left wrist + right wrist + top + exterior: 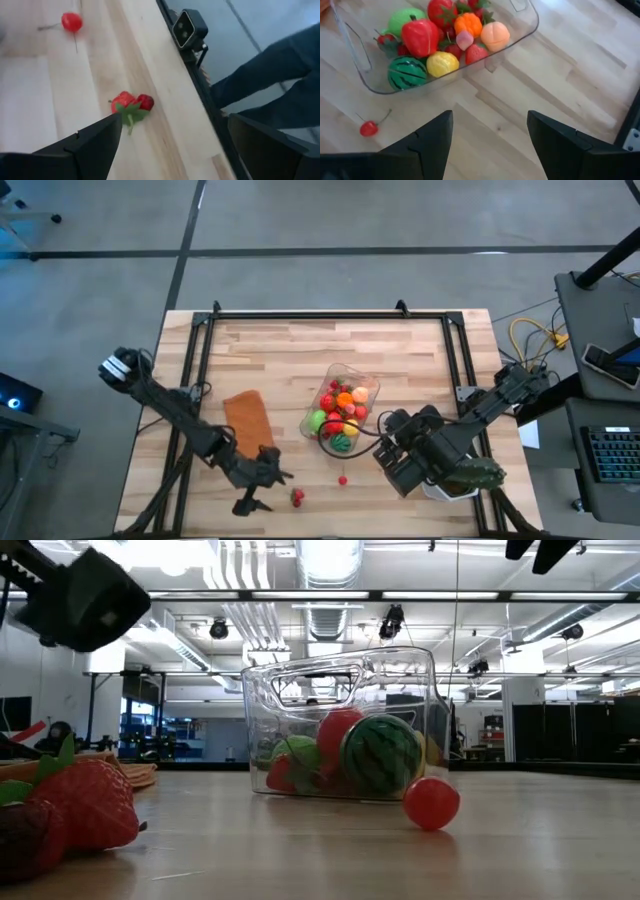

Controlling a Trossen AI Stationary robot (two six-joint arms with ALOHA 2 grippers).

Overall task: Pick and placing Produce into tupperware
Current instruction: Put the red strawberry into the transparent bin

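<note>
My left pincer (262,480) hangs spread and empty at lower centre-left of the high view, the small red toy strawberry (297,497) just right of it on the pale wooden worktop (420,370). My right pincer (388,448), spread, empty, sits beside the clear rectangular plastic tupperware (369,392), mid-frame, holding mixed produce.
</note>
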